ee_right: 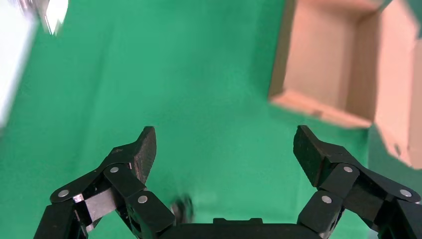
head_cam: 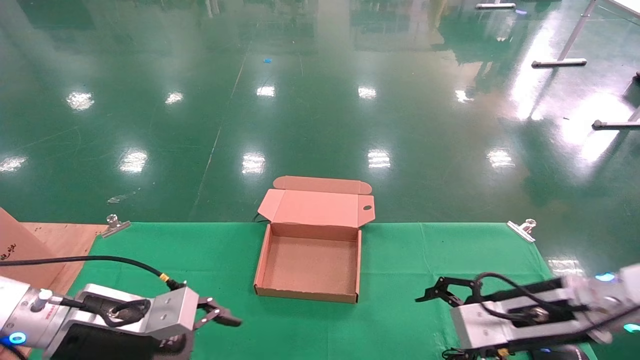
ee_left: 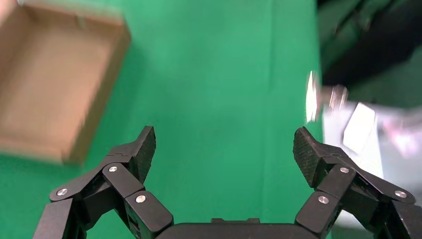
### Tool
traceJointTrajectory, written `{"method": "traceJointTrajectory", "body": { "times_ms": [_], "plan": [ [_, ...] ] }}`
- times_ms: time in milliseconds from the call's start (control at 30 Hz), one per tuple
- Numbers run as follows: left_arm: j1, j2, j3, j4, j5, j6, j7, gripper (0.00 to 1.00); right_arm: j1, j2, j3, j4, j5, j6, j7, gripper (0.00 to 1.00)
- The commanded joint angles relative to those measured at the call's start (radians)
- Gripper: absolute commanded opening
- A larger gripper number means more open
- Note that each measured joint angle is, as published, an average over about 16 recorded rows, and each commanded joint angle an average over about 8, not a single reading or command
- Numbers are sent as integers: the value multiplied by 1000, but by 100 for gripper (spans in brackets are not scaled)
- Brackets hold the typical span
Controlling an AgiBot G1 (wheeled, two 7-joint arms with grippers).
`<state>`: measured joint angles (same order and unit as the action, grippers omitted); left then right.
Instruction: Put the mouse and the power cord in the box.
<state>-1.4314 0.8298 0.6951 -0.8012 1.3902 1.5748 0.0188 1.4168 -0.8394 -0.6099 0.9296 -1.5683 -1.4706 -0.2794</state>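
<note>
The box (head_cam: 263, 260) lies open and empty at the middle of the green cloth, its lid (head_cam: 320, 206) folded back at the far side. My left gripper (head_cam: 225, 315) hovers open near the front left, pointing toward the box (ee_left: 99, 114), nothing between its fingers. My right gripper (head_cam: 431, 292) hovers open at the front right, also empty, with the box (ee_right: 318, 107) ahead of it. A dark rounded shape (head_cam: 556, 354) and a black tangle (head_cam: 457, 354) show at the bottom edge under the right arm; I cannot tell what they are. The mouse and the power cord are not clearly in view.
A larger carton with black writing (head_cam: 20, 250) stands on a wooden board (head_cam: 65, 235) at the far left. Metal clips (head_cam: 115, 224) (head_cam: 521, 230) pin the cloth's back corners. Glossy green floor lies beyond the table's far edge.
</note>
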Motion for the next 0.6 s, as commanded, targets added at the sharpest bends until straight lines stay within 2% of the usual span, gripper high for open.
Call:
{"method": "traceJointTrajectory", "body": {
  "times_ms": [33,200,333,600],
  "plan": [
    [-46,11,49,57,69,3,35,100,43,-38,-40,-42,-91,14,-52,100],
    [-118,52,162,188,247,-26,122,100,49,-94,-106,-103,-234,95,-129,100],
    [-144,82,212,282,343,-82,175,100,24,-115,-135,-143,-297,159,-172,100],
    [-141,127,227,413,389,-190,229,100,15,-139,-166,-222,-375,250,-241,100]
  ]
}}
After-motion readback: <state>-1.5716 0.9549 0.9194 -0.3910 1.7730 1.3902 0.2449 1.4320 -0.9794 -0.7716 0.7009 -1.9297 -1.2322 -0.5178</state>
